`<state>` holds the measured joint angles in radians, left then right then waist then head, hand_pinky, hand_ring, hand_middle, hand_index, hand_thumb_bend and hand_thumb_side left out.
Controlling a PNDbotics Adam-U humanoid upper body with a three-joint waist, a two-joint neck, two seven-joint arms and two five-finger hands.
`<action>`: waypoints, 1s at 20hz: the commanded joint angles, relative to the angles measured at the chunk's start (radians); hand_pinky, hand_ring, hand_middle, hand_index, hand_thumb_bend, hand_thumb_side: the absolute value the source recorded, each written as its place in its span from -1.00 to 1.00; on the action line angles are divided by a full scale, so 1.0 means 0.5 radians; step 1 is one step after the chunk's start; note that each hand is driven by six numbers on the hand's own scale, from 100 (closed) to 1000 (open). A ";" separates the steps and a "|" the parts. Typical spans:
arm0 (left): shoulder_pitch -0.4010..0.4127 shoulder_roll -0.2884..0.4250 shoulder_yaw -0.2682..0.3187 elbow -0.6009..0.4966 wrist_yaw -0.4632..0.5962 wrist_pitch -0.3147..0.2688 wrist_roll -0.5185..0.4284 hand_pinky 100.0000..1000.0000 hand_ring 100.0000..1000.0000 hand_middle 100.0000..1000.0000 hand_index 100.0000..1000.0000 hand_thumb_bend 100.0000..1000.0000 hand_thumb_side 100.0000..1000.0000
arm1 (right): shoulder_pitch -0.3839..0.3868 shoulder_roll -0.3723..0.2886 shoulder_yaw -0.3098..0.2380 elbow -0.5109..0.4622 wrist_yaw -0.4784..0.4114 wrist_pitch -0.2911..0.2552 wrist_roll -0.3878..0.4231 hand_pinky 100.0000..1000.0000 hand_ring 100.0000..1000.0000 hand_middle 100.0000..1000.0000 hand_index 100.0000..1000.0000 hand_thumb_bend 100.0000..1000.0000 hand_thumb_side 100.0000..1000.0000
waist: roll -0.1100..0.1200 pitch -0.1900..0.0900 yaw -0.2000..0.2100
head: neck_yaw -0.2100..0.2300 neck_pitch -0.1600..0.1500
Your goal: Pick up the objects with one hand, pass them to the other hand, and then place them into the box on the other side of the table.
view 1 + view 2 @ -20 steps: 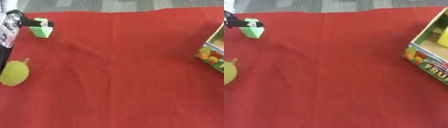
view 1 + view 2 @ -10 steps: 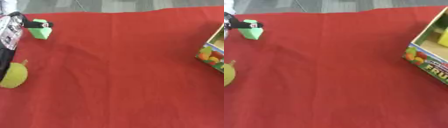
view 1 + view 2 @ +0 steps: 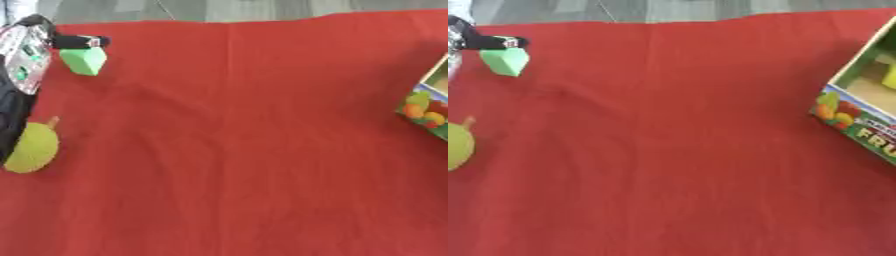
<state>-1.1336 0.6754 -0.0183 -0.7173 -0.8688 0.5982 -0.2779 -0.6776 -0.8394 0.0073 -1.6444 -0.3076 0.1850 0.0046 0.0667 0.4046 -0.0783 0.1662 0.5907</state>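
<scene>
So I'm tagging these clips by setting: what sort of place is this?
Probably a lab or test table: a red cloth covers it, set with a green block, a toy-like yellow-green fruit and a printed fruit box.

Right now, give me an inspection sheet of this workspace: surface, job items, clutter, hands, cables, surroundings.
Surface: red cloth covers the table, lightly creased.
Job items: green block at the far left, under a black finger; yellow-green fruit with a short stem at the left edge, lying on the cloth; fruit box at the right edge, open, with something yellow-green inside.
Clutter: nothing seen.
Hands: left hand at the upper left, one finger reaching over the block; whether it grips the block cannot be told. Right hand not in view.
Cables: one thin dark line on the floor beyond the table, too unclear to name.
Surroundings: grey floor past the far edge.
</scene>
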 commanded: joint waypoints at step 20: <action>-0.052 0.015 0.065 0.053 -0.073 0.087 0.016 0.63 0.56 0.40 0.36 0.15 0.23 | -0.015 -0.030 -0.026 -0.009 0.040 -0.010 0.017 0.61 0.74 0.58 0.74 -0.94 -0.24 | -0.001 -0.003 -0.022 | 0.053 -0.026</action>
<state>-1.1354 0.6618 -0.0021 -0.6842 -0.8999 0.6366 -0.2703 -0.6766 -0.8305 0.0072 -1.6441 -0.2939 0.1828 0.0105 0.0683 0.4217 -0.0878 0.1893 0.5854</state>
